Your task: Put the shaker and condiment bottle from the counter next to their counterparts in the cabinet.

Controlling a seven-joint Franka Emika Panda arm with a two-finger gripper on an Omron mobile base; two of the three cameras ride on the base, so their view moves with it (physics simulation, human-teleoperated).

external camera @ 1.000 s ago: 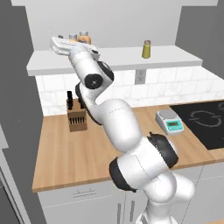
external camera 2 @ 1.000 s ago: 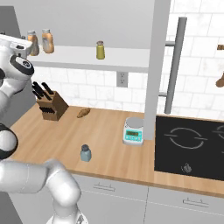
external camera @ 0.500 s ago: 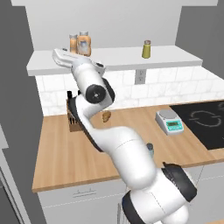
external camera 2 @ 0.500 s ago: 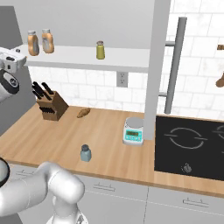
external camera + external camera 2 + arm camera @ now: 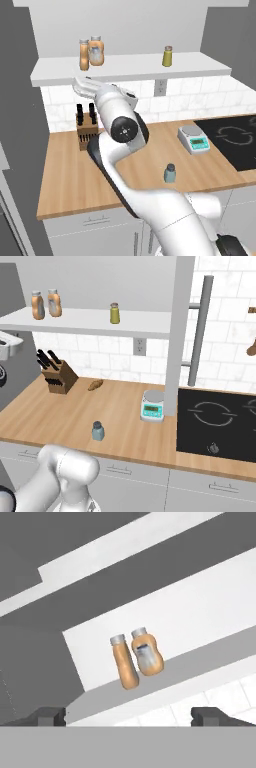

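Left base view: claw (image 5: pixel 80 86) sits under the cabinet (image 5: pixel 130 70) ledge, jaws spread, empty. Condiment bottle (image 5: pixel 84 55) stands just above it, close beside the wider orange bottle (image 5: pixel 96 50); yellow-green shaker (image 5: pixel 167 56) well off along the ledge.

Right base view: shaker (image 5: pixel 98 431) on the counter (image 5: pixel 60 416), far below claw level.

Hand view: fingertips (image 5: pixel 49 716) wide apart, both bottles straight ahead.
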